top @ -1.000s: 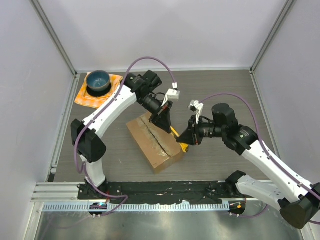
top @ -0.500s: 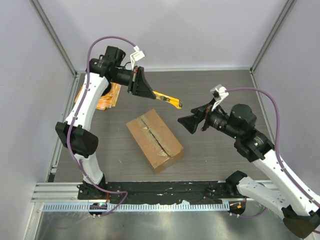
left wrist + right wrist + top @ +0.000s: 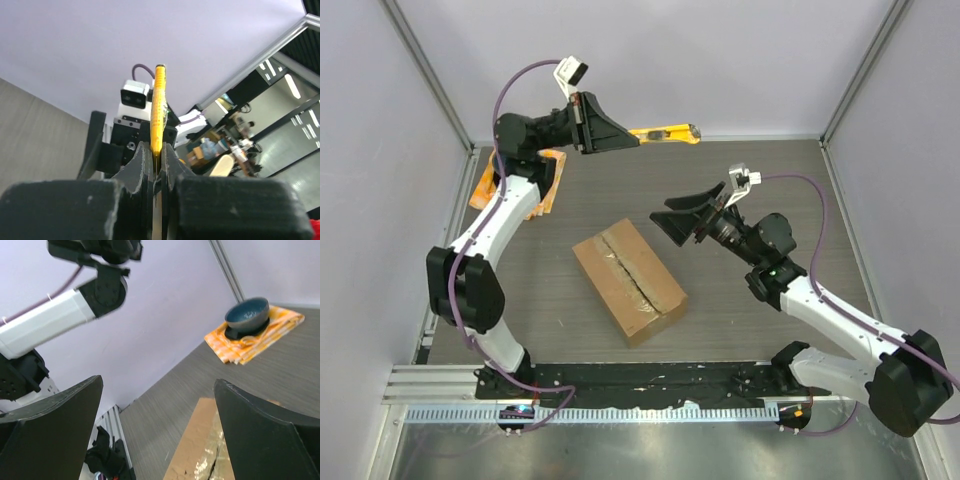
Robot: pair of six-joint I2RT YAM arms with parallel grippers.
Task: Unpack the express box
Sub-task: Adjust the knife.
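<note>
Three pale walls (image 3: pixel 650 60) enclose a dark table (image 3: pixel 770 180) bearing the express box (image 3: pixel 628 280).

The right gripper (image 3: pixel 157 382) holds its fingers (image 3: pixel 60 425) wide apart. Between them the express box (image 3: pixel 200 440) lies on the worktop (image 3: pixel 165 390), taped seam up. Beyond it, a blue bowl (image 3: pixel 246 313) sits on an orange cloth (image 3: pixel 265 335).

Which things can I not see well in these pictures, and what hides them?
- Top view: the left arm covers the blue bowl and most of the orange cloth.
- Left wrist view: the utility knife in the left gripper is edge-on; blade unclear.
- Right wrist view: the bottom edge cuts off the express box.
- Top view: the tape is too small to judge as cut.
</note>
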